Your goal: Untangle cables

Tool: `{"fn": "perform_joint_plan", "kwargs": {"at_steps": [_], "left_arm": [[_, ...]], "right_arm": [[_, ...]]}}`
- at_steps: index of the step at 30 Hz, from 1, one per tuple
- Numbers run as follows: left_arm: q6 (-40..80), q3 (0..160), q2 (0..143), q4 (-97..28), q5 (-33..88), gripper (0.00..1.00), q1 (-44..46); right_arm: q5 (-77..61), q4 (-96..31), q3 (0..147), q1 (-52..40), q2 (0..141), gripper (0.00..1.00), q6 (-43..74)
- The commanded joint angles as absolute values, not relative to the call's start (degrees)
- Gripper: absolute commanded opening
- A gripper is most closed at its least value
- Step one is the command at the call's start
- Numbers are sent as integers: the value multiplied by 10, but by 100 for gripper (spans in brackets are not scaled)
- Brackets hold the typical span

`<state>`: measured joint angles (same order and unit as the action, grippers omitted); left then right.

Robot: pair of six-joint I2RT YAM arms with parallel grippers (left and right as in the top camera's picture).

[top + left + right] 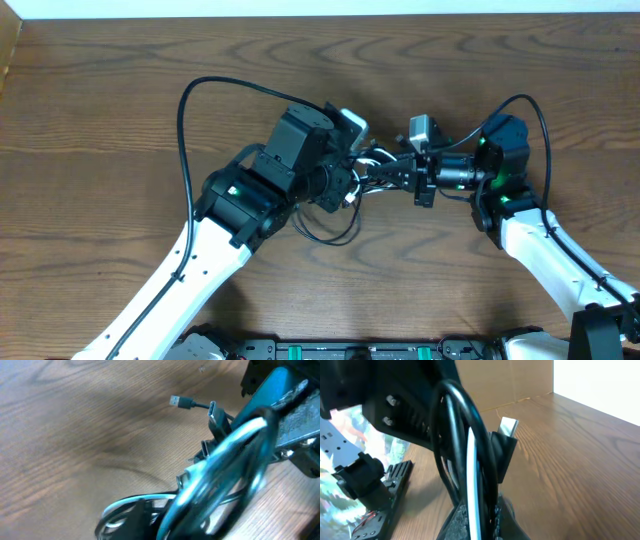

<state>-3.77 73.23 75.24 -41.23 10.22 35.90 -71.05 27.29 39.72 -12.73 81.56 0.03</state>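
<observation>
The cables (372, 172) are a small bundle of thin black cords and one white cord, held above the table between my two grippers. My left gripper (347, 186) is shut on the bundle's left side, and a loose black loop (330, 232) hangs below it over the table. My right gripper (405, 178) is shut on the right side. In the left wrist view the cords (220, 475) fill the lower right, and a plug end (179, 402) sticks out to the left. In the right wrist view a black and a white cord (472, 485) run up from between the fingers (476, 527).
The wooden table (120, 120) lies all around. Thick black arm wires (540, 120) arc over the left arm (190, 100) and the right arm. A dark rail (360, 350) runs along the front edge. The left arm's body (395, 400) is close in front of the right wrist camera.
</observation>
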Motion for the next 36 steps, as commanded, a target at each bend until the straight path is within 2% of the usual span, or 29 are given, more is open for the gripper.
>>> {"fn": "perform_joint_plan", "kwargs": {"at_steps": [1, 7, 9, 10, 12, 14, 17, 20, 29, 36], "left_arm": [[-51, 733, 756, -408, 110, 8, 360], [-27, 733, 743, -408, 110, 8, 360], [-16, 733, 735, -406, 110, 8, 360], [-12, 733, 730, -406, 110, 7, 360], [-1, 733, 718, -402, 109, 8, 360], [10, 733, 702, -395, 109, 8, 360], [12, 733, 683, -385, 109, 8, 360], [12, 733, 668, -381, 109, 8, 360], [23, 733, 663, -386, 90, 8, 360], [50, 733, 664, -394, 98, 8, 360]], "right_arm": [[-728, 278, 404, -128, 801, 1, 6], [-724, 263, 404, -122, 801, 1, 9], [-723, 257, 404, -119, 801, 20, 9], [-720, 250, 404, -117, 801, 24, 8], [-697, 227, 404, -112, 801, 24, 8], [-663, 189, 404, -106, 801, 31, 8], [-646, 145, 404, -100, 801, 33, 8], [-646, 129, 404, -94, 801, 40, 6], [-676, 128, 404, -86, 801, 39, 3], [-676, 158, 404, -79, 801, 33, 34]]}}
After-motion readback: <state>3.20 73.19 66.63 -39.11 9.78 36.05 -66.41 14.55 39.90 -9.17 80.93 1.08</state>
